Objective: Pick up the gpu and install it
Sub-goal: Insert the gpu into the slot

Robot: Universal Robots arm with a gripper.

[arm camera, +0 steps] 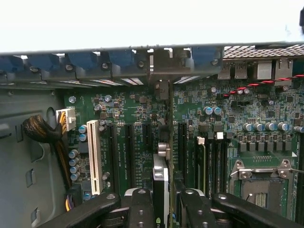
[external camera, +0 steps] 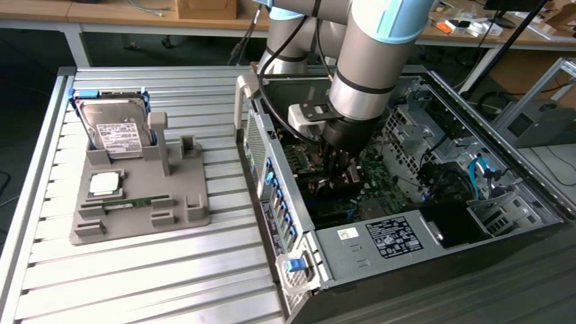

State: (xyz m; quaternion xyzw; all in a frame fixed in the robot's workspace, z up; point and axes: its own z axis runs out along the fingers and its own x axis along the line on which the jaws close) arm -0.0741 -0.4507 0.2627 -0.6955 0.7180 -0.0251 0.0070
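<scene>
My gripper (external camera: 347,172) is down inside the open computer case (external camera: 360,250), over the green motherboard (arm camera: 128,114). In the wrist view the gripper (arm camera: 161,202) is shut on the gpu (arm camera: 161,173). The gpu is seen edge-on as a thin dark card with a silver part. It stands upright between the black fingers (arm camera: 142,206), among the long black expansion slots (arm camera: 129,152). Its far end reaches toward the case's rear wall with the blue slot latches (arm camera: 118,59). Whether the card sits fully in a slot is hidden by its own edge.
A white slot (arm camera: 94,156), capacitors and a cable bundle (arm camera: 45,133) lie beside the card, with memory slots and an open processor socket (arm camera: 259,183) on its other side. On the exterior view's left, a grey holder (external camera: 135,202) carries a hard drive (external camera: 121,131), a processor and a memory stick.
</scene>
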